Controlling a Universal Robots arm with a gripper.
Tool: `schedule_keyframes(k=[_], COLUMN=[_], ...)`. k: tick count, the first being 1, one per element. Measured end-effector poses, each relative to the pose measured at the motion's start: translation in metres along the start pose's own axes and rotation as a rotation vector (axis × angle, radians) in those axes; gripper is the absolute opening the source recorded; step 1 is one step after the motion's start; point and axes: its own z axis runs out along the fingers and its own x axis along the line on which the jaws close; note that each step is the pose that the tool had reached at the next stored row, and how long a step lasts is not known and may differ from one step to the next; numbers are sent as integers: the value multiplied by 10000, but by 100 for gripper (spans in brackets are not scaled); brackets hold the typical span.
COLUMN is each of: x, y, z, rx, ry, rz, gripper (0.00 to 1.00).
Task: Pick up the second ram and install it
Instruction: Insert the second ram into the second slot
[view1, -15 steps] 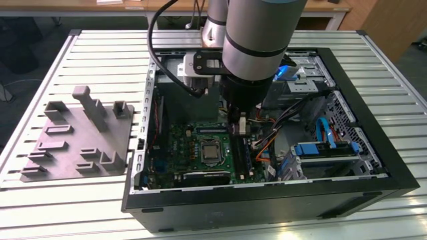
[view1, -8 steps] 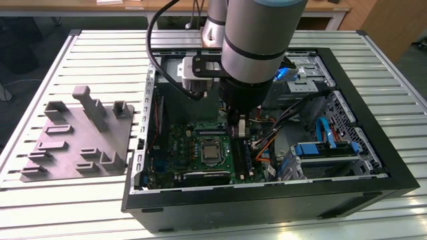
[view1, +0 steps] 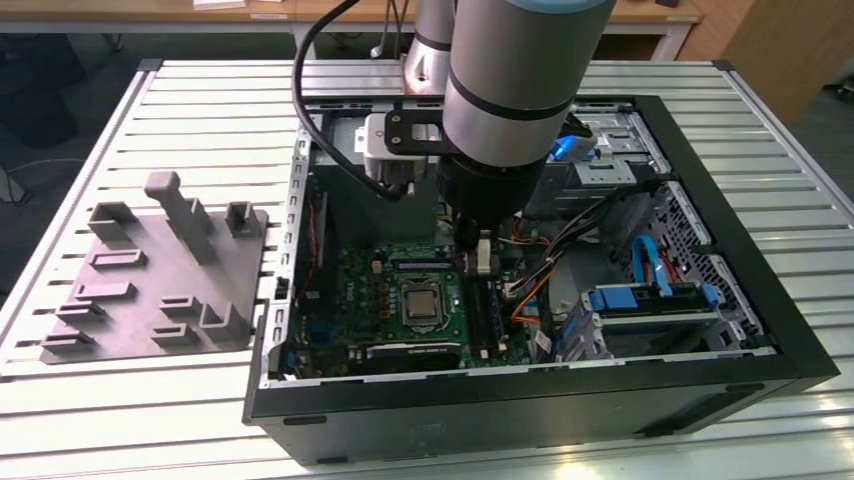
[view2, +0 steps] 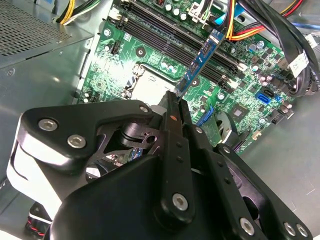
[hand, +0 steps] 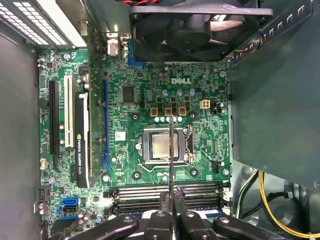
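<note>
The second ram (view2: 199, 62) hangs inside the open computer case (view1: 534, 405) on the slatted surface (view1: 174, 400), above the green motherboard (hand: 130, 145) and not yet seated. The gripper (view2: 176, 102) is clamped tight around its middle. Its long axis lies level across the fingertips, with one end near the long dark memory slots (view2: 165, 39).

My arm (view1: 505, 95) is a fat grey tube with a black cable (view1: 299, 75). My pincer (view2: 176, 101) is black with shiny screws (view2: 180, 201).
</note>
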Motion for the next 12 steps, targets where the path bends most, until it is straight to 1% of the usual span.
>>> schedule_keyframes(k=[7,12], x=[0,0], y=[-1,-1], z=[1,2], rx=[5,30], ry=[3,-2], rz=[51,326], gripper=[14,14])
